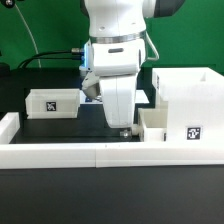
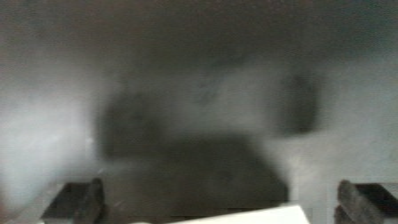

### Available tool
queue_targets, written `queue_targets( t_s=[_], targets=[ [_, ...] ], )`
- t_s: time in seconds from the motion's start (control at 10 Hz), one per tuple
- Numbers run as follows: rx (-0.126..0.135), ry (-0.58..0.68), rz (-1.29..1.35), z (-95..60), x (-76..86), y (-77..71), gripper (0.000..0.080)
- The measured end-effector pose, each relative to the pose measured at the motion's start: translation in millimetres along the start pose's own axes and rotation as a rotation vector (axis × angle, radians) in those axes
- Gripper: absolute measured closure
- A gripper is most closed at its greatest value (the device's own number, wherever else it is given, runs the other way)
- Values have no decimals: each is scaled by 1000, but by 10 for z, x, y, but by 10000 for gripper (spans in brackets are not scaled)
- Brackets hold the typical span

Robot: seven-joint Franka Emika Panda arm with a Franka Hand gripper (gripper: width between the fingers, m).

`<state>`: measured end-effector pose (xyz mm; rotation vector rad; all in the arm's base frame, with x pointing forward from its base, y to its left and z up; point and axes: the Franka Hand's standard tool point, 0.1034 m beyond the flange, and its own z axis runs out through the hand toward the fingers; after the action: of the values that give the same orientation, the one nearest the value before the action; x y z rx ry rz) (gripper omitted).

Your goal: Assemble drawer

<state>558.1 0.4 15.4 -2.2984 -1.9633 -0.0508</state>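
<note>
Exterior view: the gripper (image 1: 122, 127) hangs low over the dark table (image 1: 60, 128), just beside the second tray (image 1: 155, 122) and near the rail (image 1: 60, 152). Nothing shows between its tips, but the gap is too small to read from here. The drawer is partly assembled. The box (image 1: 190, 92) is on the exterior view's right, with the second tray partway into its left side. The lone tray (image 1: 52, 102) is well apart on the exterior view's left. No tray is fully inside the box yet.

Likely risks (judgement only):
- The tips are so close to the second tray's wall that a sideways move could shove or tip it instead of gripping it.
- Going lower could strike the table or rail.
- A tray pushed in skewed would probably jam at the box opening.

Counts:
- one arm (image 1: 118, 40)
- one gripper
- one box
- two trays
- one rail (a front run plus a short side run)
- two readable tags, one on the lone tray and one on the white face by the second tray

Wrist view: heavily blurred. The gripper (image 2: 222, 200) is spread wide and holds nothing, its two dark fingers (image 2: 80, 198) well apart. A white sliver (image 2: 249, 214) lies between them (tray or rail, cannot tell).

Risk here is that alignment can't be checked through this blur, so closing might catch only an edge and let the part slip or twist.

Counts:
- two fingers
- one white sliver
</note>
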Motion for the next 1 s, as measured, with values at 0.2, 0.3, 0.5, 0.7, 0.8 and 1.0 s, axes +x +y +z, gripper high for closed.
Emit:
queue_targets(
  t_s=[0.2,0.3,0.5,0.7,0.8,1.0],
  targets=[
    [3,0,6,9,-37,-16,151],
    [5,-1,10,8,-81,-15,151],
    [5,-2,16,3,-131,-6,151],
    [0,-4,27,-9,-209,7,151],
    [0,-4,37,-4,-203,-22,151],
    [4,-7,42,-3,-188,-109,151]
  ],
)
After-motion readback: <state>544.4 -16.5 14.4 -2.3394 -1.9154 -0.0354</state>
